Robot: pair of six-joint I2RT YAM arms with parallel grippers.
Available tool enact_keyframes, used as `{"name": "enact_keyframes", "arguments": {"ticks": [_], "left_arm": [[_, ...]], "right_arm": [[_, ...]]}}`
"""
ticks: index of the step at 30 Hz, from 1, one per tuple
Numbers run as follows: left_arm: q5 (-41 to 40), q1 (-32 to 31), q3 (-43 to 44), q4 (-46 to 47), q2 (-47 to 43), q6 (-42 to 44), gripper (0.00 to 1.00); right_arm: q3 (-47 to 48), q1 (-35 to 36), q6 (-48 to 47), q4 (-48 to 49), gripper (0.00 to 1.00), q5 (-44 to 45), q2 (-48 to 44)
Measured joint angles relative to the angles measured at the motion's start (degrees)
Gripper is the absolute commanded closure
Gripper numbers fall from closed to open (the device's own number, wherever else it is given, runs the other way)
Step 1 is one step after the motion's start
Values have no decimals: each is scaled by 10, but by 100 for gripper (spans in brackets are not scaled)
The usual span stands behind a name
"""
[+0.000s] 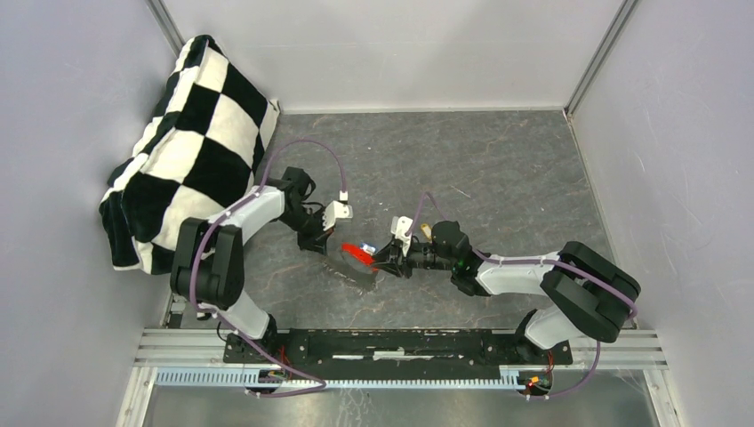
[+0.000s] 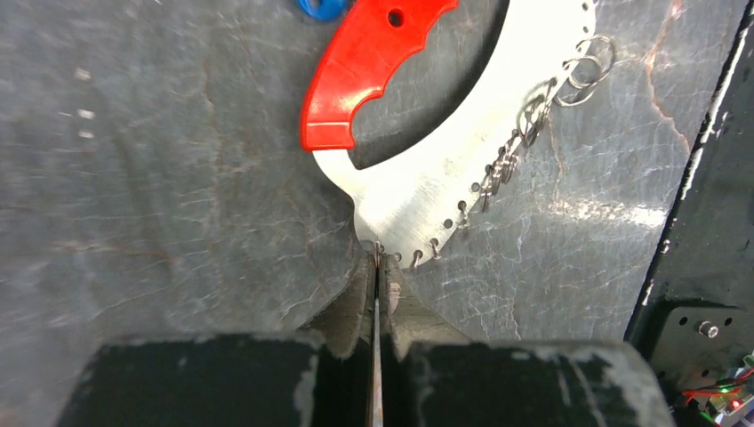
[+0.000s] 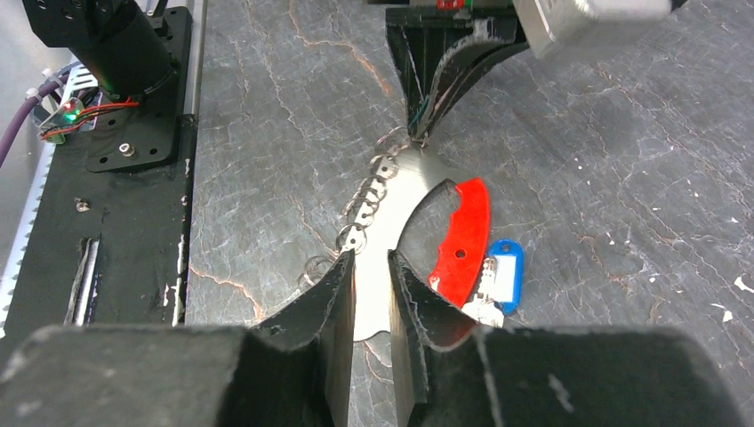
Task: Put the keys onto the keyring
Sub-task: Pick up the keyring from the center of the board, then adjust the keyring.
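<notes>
The keyring is a flat metal crescent plate (image 2: 445, 169) with a bright red grip (image 2: 364, 62) and small split rings (image 2: 587, 67) hung in holes along its edge. It lies on the grey table (image 1: 498, 169), and its red grip also shows from above (image 1: 356, 252). My left gripper (image 2: 378, 267) is shut on the plate's pointed tip. My right gripper (image 3: 371, 267) is narrowly open with its fingers either side of the plate's other end (image 3: 373, 302). A key with a blue tag (image 3: 504, 274) lies beside the red grip (image 3: 462, 236). A yellow-capped key shows.
A black-and-white checkered cushion (image 1: 191, 133) fills the far left corner. White walls close in the table on three sides. The black mounting rail (image 1: 400, 342) runs along the near edge, with an arm base (image 3: 116, 53) on it.
</notes>
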Motion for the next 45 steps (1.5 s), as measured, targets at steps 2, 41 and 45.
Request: {"name": "enact_keyframes", "arguments": {"ticks": [2,41,45], "left_arm": [[-1,-3,17,-18,-19,3,98],[144,-129,81,-39,-453,34,98],[150,-129,81,-31,-455,31,98]], "right_arm": [[2,-2,1,0,67,0,0],[139,86,-62,-57,64,-21,-136],[151,92,-79,-75,64,17,-128]]}}
